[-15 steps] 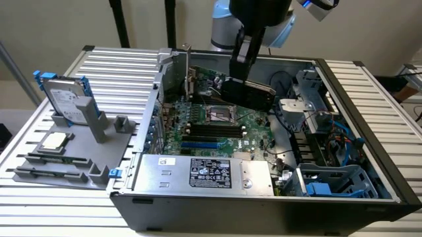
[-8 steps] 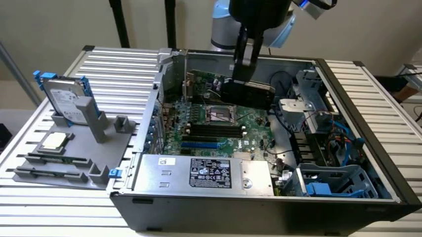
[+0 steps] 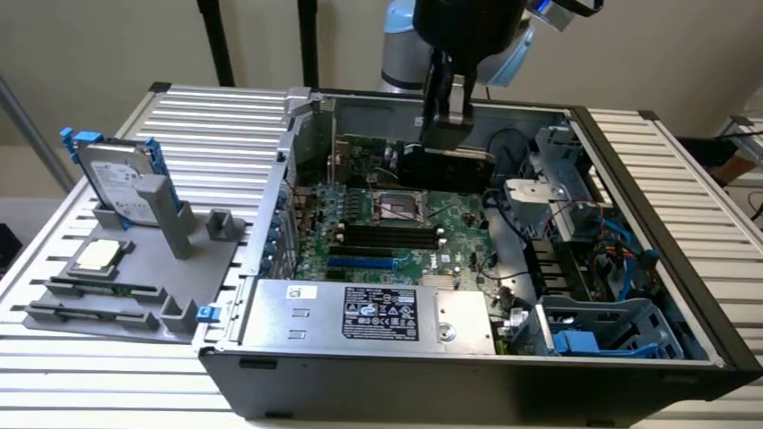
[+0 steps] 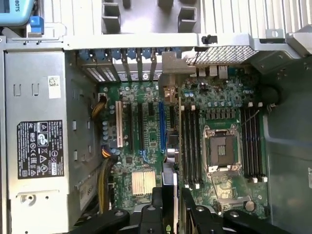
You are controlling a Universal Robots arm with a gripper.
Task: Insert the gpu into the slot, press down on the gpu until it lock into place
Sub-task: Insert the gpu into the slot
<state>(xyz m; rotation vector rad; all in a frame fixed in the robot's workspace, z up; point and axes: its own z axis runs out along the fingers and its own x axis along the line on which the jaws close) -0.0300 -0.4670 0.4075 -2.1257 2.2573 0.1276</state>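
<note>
Open PC case (image 3: 477,393) on slatted worktop (image 3: 680,206), board (image 3: 459,223) facing up. Claw (image 3: 444,141) clamped on gpu (image 3: 444,166), pinching top edge from both faces. Card upright, held in the air over far part of case, behind CPU socket (image 3: 399,207) in exterior view. Not seated. Bare slot (image 3: 361,264) between black memory slots (image 3: 388,236) and PSU (image 3: 370,313), well apart from card in that view. Wrist view straight down along card: gpu (image 4: 170,161) edge-on as thin dark strip, metal bracket (image 4: 168,92) at end toward rear wall of case, claw (image 4: 170,195) with black fingers (image 4: 152,217), one each side of card. Strip parallel to slot (image 4: 162,126), just beside it on CPU-socket side, between slot and nearest memory slots, not directly over it. Farther toward PSU, white slot (image 4: 119,124), finned heatsink (image 4: 143,183) near it. At exterior view's left, grey tray (image 3: 143,304) on worktop, hard drive (image 3: 117,179) standing upright in it with blue side rails, small square chip (image 3: 98,255) lying flat beside. Robot arm (image 3: 477,36) above case.
</note>
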